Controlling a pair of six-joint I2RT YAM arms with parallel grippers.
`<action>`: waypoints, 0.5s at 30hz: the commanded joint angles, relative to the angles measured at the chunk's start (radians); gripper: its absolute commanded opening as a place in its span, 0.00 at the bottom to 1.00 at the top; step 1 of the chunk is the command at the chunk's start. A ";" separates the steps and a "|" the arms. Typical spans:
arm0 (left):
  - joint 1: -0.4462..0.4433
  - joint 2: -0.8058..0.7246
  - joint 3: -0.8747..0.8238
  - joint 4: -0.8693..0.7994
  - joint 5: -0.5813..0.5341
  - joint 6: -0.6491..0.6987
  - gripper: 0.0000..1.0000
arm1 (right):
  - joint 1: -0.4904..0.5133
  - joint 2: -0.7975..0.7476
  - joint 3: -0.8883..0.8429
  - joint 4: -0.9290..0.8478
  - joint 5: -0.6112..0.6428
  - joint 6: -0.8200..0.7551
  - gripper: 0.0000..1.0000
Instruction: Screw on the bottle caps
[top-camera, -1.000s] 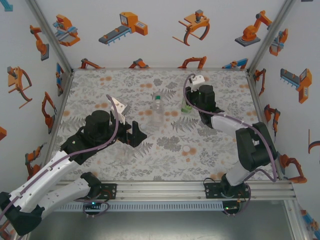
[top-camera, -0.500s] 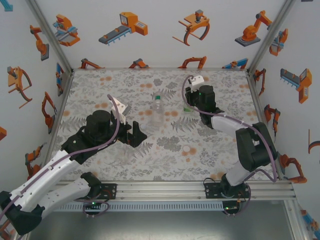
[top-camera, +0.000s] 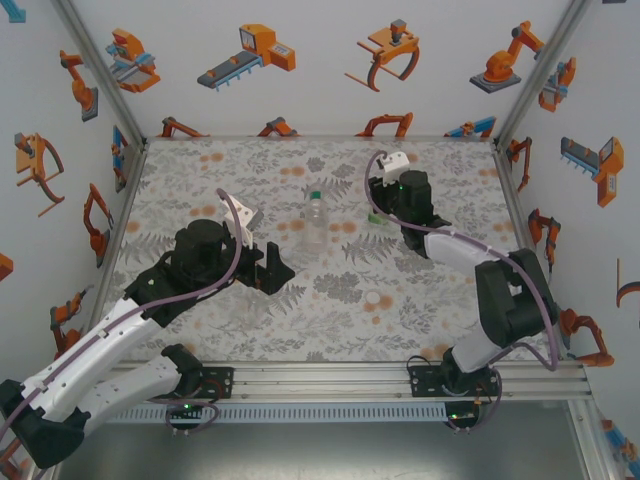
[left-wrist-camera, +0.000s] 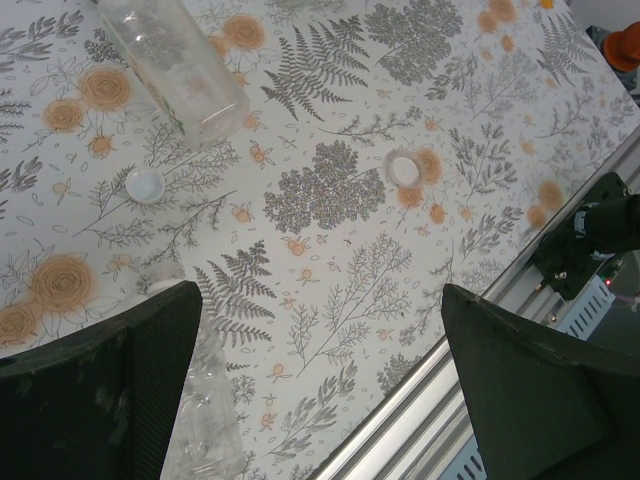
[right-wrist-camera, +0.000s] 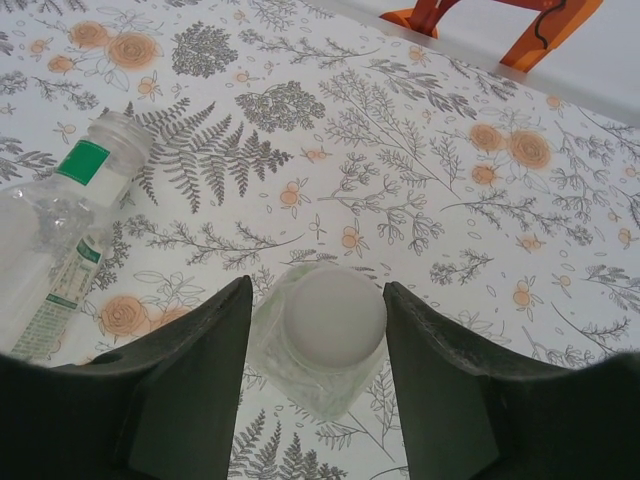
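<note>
My right gripper (right-wrist-camera: 318, 300) stands open around a white bottle cap (right-wrist-camera: 334, 310) that sits on top of an upright green-tinted bottle (right-wrist-camera: 318, 385). Both fingers stand a sliver clear of the cap. In the top view this bottle (top-camera: 372, 216) is at the back right, under the right gripper (top-camera: 376, 207). A clear bottle (top-camera: 316, 222) with a green band at its neck lies mid-table, also seen at left in the right wrist view (right-wrist-camera: 60, 240). Two loose caps (left-wrist-camera: 144, 185) (left-wrist-camera: 404, 168) lie on the mat. My left gripper (left-wrist-camera: 320, 380) is wide open, a clear bottle (left-wrist-camera: 205, 400) beside its left finger.
The floral mat (top-camera: 250, 170) ends at a metal rail (top-camera: 330, 375) along the near edge, close to the left gripper (top-camera: 270, 268). White walls with orange robot pictures enclose the back and both sides. One loose cap (top-camera: 372, 298) lies right of centre.
My right gripper's jaws have parted from the cap on the green-tinted bottle. The left arm has shifted slightly and stays open.
</note>
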 joint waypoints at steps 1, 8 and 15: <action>0.007 -0.007 0.028 -0.005 0.009 0.011 0.97 | -0.005 -0.049 0.020 -0.015 0.025 -0.015 0.53; 0.007 -0.005 0.027 -0.004 0.010 0.009 0.97 | -0.005 -0.076 0.033 -0.036 0.018 -0.018 0.54; 0.007 -0.007 0.028 -0.001 0.010 0.006 0.97 | -0.005 -0.100 0.046 -0.062 0.008 -0.025 0.55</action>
